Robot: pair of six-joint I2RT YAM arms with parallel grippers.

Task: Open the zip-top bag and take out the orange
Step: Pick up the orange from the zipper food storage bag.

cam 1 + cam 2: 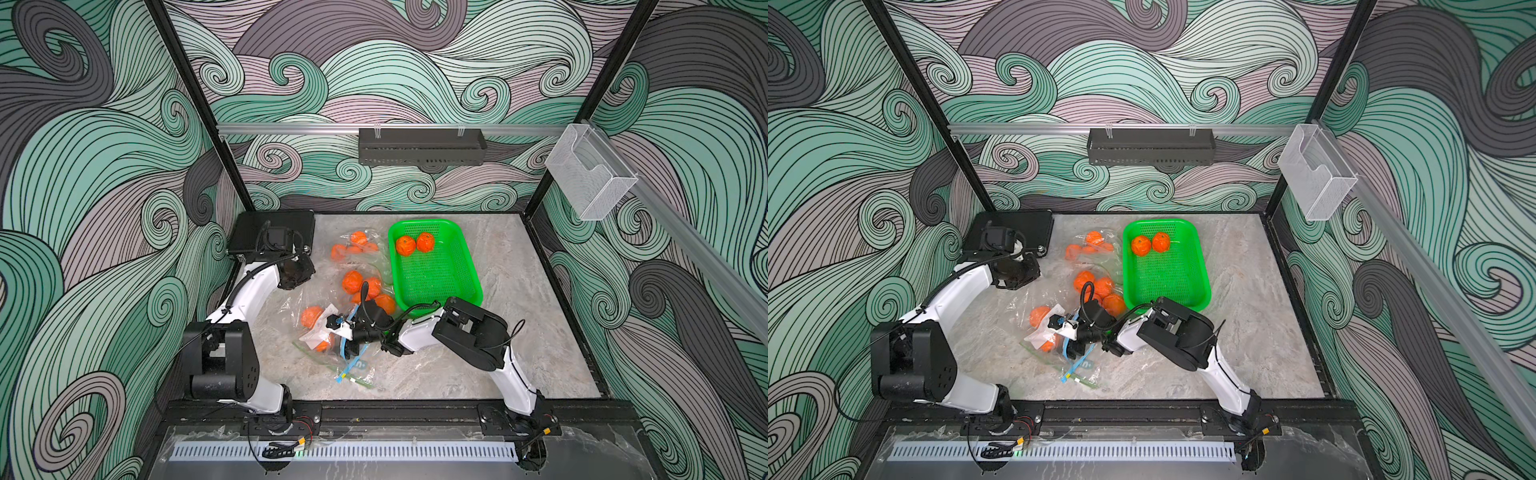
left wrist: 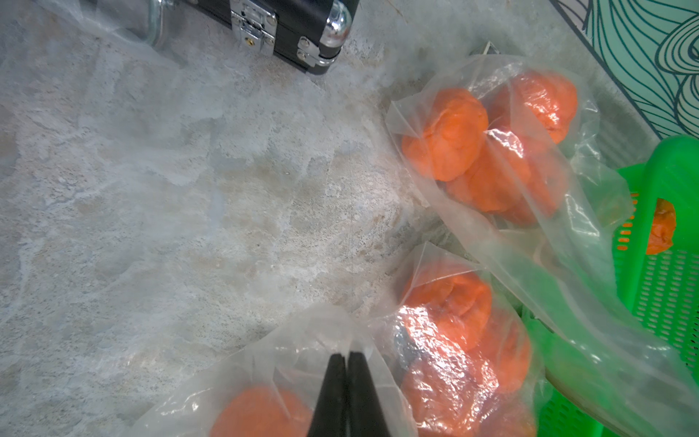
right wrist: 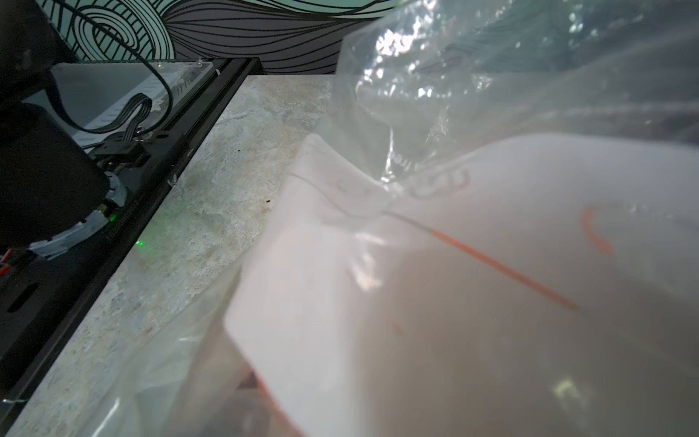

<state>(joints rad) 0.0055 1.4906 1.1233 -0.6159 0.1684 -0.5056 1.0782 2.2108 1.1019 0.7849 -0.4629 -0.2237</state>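
In both top views the left gripper (image 1: 294, 280) points down under its own wrist, so its tips are hidden. Clear film of the zip-top bag (image 1: 297, 305) rises toward it. The right gripper (image 1: 332, 322) lies low over the bag's white label (image 1: 316, 336). Its black parts blur into crumpled plastic and the blue zip strip (image 1: 347, 370), so I cannot tell how wide it stands or whether it holds anything. The orange (image 1: 311, 316) inside this bag sits at about 5 o'clock from the left gripper, a little apart, and at 9 o'clock just beside the right gripper. Other bags of oranges (image 1: 361, 286) lie at 1 o'clock from it, next to the green basket (image 1: 424, 223).

In the left wrist view, the two black fingers (image 2: 331, 393) are pressed together on a raised fold of the bag's film. The orange (image 2: 261, 412) lies under that film just beside them, cut off by the frame edge.

In the right wrist view, film and the white label (image 3: 454, 302) sit close against the lens and hide the fingers. The orange shows only as a faint tint through the label, beside a strip of table (image 3: 212, 196).
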